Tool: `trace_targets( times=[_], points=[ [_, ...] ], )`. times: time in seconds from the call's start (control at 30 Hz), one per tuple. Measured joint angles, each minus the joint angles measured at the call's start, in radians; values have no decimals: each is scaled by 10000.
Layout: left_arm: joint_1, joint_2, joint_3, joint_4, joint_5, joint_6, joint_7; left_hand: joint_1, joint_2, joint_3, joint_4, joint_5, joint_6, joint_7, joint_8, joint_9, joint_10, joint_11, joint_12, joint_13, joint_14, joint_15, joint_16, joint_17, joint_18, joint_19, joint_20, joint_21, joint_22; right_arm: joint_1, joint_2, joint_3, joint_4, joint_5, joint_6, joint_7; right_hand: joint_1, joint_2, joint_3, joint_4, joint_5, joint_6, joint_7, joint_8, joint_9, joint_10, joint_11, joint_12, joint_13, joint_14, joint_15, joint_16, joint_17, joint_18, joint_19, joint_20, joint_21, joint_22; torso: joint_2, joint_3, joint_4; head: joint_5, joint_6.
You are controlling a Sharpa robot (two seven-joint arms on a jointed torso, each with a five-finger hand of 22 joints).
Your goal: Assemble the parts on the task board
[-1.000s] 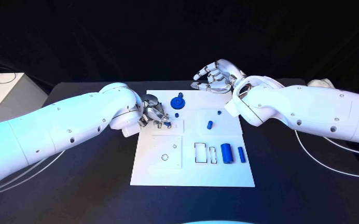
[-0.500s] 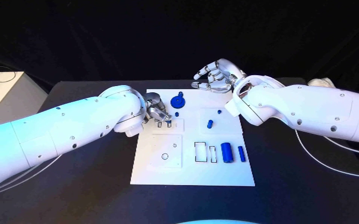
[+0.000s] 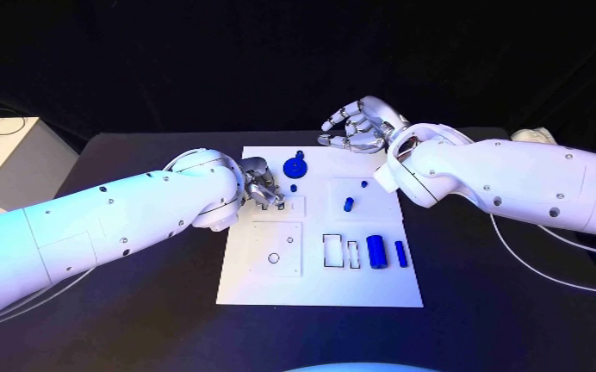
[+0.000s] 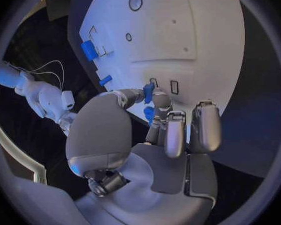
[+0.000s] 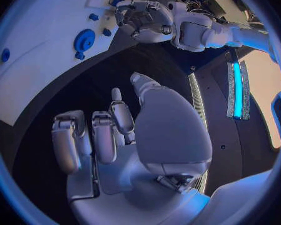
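The left hand [image 3: 261, 188], pinching a small blue part [image 4: 148, 92], has stayed over the same spot on the task board [image 3: 373, 290].

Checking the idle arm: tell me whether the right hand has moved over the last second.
No. The right hand hovers at the task board's far edge, in the same spot relative to the round blue part.

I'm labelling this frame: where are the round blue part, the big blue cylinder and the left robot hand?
Round blue part [image 3: 294, 168], head view, its disc.
Big blue cylinder [image 3: 375, 254], head view, mid-body.
Left robot hand [image 3: 262, 187], head view, its fingers.

task board [image 3: 319, 290] mid-table, left hand [image 3: 262, 187] over its near-left, seemingly pinching a part [image 4: 148, 92]
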Motion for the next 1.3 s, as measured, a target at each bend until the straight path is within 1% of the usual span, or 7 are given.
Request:
trace_targets(
  times=[0.3, 0.43, 0.63, 0.8, 1.3],
  points=[
    [-32, 18, -12, -10, -242, -136, -2, -31, -31, 0, 0, 16, 17, -17, -9, -2, 15, 15, 0, 2, 0, 1, 0, 8, 1, 0, 0, 0, 0, -2, -1, 0, 6, -9, 13, 0, 0, 0, 0, 0, 0, 0, 0, 0, -1, 0, 0, 0, 0, 0, 0, 0, 0, 0, 0, 0, 0, -1, 2, 5, -2, -10, -17],
    [-35, 18, -13, -10, -296, -121, -3, -31, -31, 0, 0, 16, 17, -17, -17, -4, 16, 15, 0, 1, 36, -35, 0, 8, 2, 70, 1, 0, 37, -2, -1, 0, 7, -12, 19, 0, 0, 0, 0, 0, 0, 0, 0, 0, -2, 0, 0, 0, 0, 0, 0, 0, 0, -1, 0, 0, 0, -1, -2, 7, -2, -11, -32],
    [-36, 18, -14, -7, -338, -10, -2, -31, -31, 0, 0, 16, 17, -16, -30, -9, 15, 16, -1, -41, 35, -35, 0, 7, 2, 70, 1, 0, 37, -2, 0, 0, 6, -16, 26, 0, 0, 0, 0, 0, 0, 0, 0, 0, -2, 0, 0, 0, 0, 0, 0, 0, 0, 0, 0, 0, 0, -2, -8, 12, -2, -24, -38],
    [-36, 27, -14, -7, -349, 107, 7, -57, -57, 1, 0, 15, 16, -16, -32, -16, 15, 17, -1, -41, 35, -35, 0, 7, 3, 70, 1, 0, 36, -2, 4, 0, 3, -19, 32, -2, 0, 0, 0, 0, 0, 0, 0, 0, -3, 0, 0, 0, 0, 0, 0, 0, 0, 0, 0, 0, 0, -3, -8, 12, -2, -37, -35],
    [-37, 53, -13, -23, -349, 336, 23, -57, -57, 1, 0, 13, 5, -5, -35, -10, 15, 20, -1, -54, 35, -34, 0, 5, 4, 69, 1, 0, 34, -3, -1, 0, 3, -26, 40, -9, 0, 0, 0, 0, 0, 0, 0, 0, -5, 0, 0, 0, 0, 0, 0, 0, 0, -1, 0, 0, 0, -4, -6, 10, 3, -63, -76]
  ],
)
